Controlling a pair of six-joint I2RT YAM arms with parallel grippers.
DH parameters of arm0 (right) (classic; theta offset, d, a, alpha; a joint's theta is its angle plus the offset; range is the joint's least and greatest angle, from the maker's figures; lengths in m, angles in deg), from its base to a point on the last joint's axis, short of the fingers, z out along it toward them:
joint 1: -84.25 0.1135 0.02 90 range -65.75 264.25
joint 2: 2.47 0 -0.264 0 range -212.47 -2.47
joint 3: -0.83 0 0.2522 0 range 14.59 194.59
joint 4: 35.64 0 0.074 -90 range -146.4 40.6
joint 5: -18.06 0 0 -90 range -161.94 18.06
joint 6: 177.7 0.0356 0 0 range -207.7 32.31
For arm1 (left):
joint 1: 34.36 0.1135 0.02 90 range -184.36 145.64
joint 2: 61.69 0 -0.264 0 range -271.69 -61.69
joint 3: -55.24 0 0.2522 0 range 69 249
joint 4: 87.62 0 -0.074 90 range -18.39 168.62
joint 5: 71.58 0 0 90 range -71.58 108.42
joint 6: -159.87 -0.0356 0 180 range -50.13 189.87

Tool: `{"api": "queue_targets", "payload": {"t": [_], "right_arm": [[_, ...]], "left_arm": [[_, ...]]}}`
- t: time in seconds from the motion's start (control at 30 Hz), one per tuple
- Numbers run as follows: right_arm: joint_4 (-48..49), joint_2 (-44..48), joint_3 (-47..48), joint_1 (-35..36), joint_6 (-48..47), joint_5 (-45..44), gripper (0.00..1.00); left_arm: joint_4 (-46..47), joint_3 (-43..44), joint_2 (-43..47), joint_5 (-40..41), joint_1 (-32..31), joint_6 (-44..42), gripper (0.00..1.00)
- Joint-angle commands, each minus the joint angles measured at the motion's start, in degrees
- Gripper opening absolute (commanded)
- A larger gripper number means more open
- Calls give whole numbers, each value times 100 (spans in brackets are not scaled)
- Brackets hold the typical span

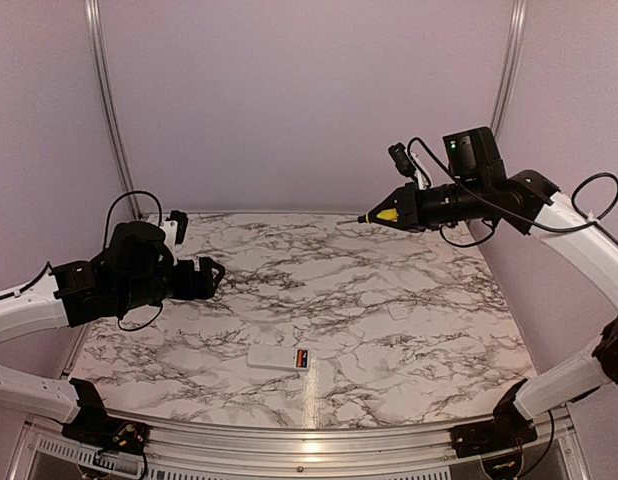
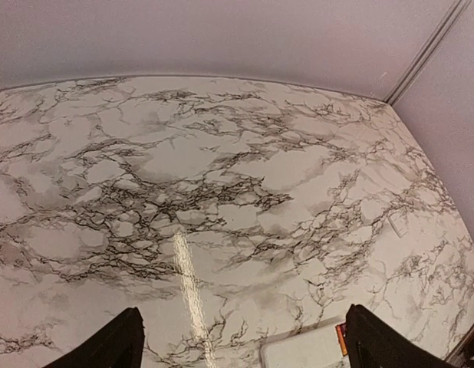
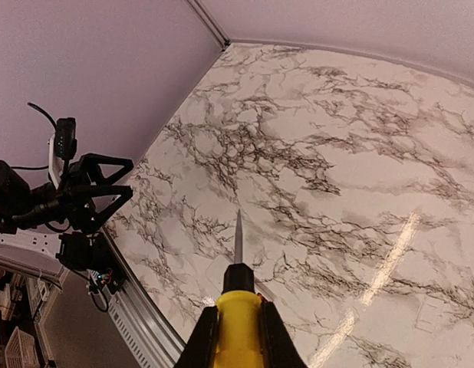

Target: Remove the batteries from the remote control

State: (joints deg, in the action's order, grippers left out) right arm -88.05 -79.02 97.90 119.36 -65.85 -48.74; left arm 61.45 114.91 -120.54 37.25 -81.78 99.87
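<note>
- On the left of the table (image 1: 409,300), my left gripper (image 1: 211,272) hangs above the top with its jaws spread wide and nothing between them; it is well apart from the remote, behind it and to its left.
- Near the front edge, about midway between my arms, the remote (image 1: 279,358) lies flat; its bay (image 1: 302,357) is at the right end, and the batteries (image 2: 341,337) look seated in it, orange-red; I cannot tell how many.
- To do this well, I judge the left gripper should come down and pin the white end flat, clear of the bay; otherwise the remote may skate on the slick top.
- High on the right, my right gripper (image 1: 401,212) is pinched on a yellow tool (image 3: 238,318), its thin metal tip pointing outward; I would bring that tip low to one battery's end and lever gently upward; too hard a flick could send the battery rolling.
</note>
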Motion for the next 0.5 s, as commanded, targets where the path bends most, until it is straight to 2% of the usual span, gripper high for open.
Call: {"api": "queue_targets", "payload": {"t": [0.0,0.17,0.47], "right_arm": [[-243,165,-13,-26,-238,-176,0],[-313,196,-103,-31,-269,-215,0],[-433,194,-44,-31,-277,-406,0]], "left_arm": [[153,-199,-174,-677,-26,-1046,97],[643,-437,-183,-1269,-28,-2464,99],[289,-172,-814,-2392,-21,-4526,99]]}}
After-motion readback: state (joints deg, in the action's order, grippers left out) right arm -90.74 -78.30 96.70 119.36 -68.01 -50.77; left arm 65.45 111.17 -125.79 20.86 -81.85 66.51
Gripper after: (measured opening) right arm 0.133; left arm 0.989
